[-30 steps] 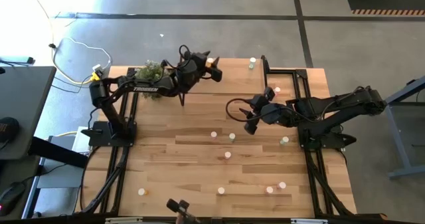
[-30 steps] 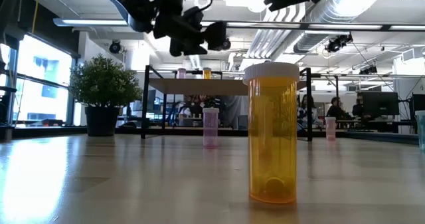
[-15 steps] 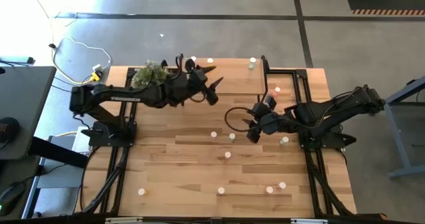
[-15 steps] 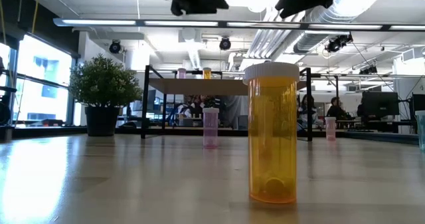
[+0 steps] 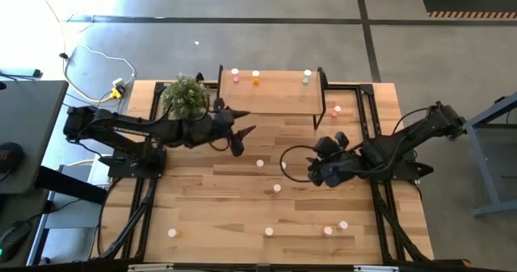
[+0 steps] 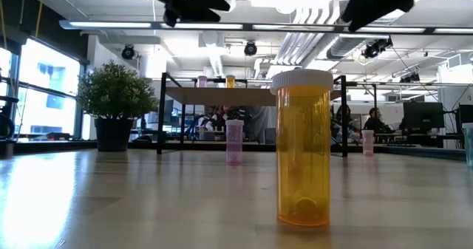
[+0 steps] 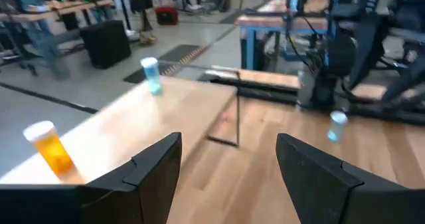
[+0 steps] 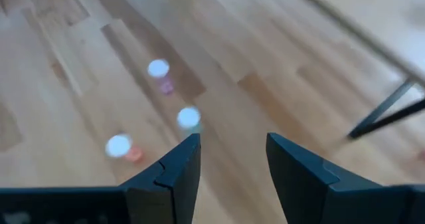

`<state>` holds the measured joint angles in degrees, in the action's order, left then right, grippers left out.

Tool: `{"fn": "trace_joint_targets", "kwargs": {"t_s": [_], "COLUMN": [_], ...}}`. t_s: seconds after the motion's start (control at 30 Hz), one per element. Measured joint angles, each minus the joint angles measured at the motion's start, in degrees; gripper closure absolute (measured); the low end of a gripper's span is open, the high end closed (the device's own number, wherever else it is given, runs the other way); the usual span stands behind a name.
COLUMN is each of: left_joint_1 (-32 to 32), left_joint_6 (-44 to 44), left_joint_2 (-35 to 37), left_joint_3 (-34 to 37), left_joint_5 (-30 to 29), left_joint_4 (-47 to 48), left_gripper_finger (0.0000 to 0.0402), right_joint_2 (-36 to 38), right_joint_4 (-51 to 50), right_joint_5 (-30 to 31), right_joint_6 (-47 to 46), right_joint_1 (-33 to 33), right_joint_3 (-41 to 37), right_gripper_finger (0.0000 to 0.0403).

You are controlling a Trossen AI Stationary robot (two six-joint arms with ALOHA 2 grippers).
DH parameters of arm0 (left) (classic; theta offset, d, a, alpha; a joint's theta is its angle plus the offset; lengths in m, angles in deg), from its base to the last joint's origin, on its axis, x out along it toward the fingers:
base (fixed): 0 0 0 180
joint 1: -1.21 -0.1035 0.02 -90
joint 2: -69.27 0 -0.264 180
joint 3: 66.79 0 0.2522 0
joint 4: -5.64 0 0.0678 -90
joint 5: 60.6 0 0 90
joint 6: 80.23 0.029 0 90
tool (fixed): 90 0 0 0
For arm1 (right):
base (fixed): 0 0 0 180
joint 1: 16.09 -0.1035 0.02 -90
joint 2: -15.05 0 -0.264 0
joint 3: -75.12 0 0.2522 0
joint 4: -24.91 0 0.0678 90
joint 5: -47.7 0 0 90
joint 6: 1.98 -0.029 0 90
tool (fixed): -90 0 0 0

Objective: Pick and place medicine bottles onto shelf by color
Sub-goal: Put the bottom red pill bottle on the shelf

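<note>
We are seeing the orange bottle (image 6: pixel 303 147) standing upright; both empty hands, left (image 5: pixel 239 136) and right (image 5: pixel 317 173), fingers apart, are retreating from the shelf (image 5: pixel 271 94).

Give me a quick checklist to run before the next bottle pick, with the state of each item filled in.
1. Left pincer empty and open: ok, nothing between its dark fingers.
2. Right pincer empty and open: ok, wood shows through the gap.
3. Small light-wood shelf on black legs has room: ok, only the white-capped pink bottle, the orange bottle and the pale green bottle stand along its far edge.
4. Bottle near the right pincer: ok, the small green-tinted bottle stands upright on the wood-plank table beside it.
5. Arms clear of each other: ok, apart in the high view.
6. That bottle's matching shelf spot: cannot tell.
</note>
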<state>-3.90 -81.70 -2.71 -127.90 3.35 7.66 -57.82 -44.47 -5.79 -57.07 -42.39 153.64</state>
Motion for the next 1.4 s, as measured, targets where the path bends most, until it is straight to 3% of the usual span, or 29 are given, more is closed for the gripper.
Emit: {"fn": "trace_joint_targets", "kwargs": {"t_s": [0.67,0.93,1.17,1.4], "left_joint_1": [18.0,21.0,21.7,21.7], "left_joint_6": [-6.9,-8.5,-11.0,-13.8], "left_joint_2": [2.9,3.5,3.6,3.5], "left_joint_3": [7.2,7.2,7.2,7.2], "left_joint_5": [-0.9,-1.8,-2.0,-3.2], "left_joint_4": [-3.7,-3.5,-3.5,-3.6], "left_gripper_finger": [0.0165,0.0165,0.0165,0.0165], "right_joint_2": [-8.0,-8.2,-8.2,-8.2], "right_joint_4": [0.7,5.0,5.4,6.6], "right_joint_5": [-7.9,-7.4,-5.5,-7.0], "right_joint_6": [-34.9,-34.8,-28.1,-25.5], "right_joint_1": [-22.2,-30.0,-36.8,-39.8], "right_joint_3": [0.0,0.0,0.0,0.0], "right_gripper_finger": [0.0240,0.0240,0.0240,0.0240]}}
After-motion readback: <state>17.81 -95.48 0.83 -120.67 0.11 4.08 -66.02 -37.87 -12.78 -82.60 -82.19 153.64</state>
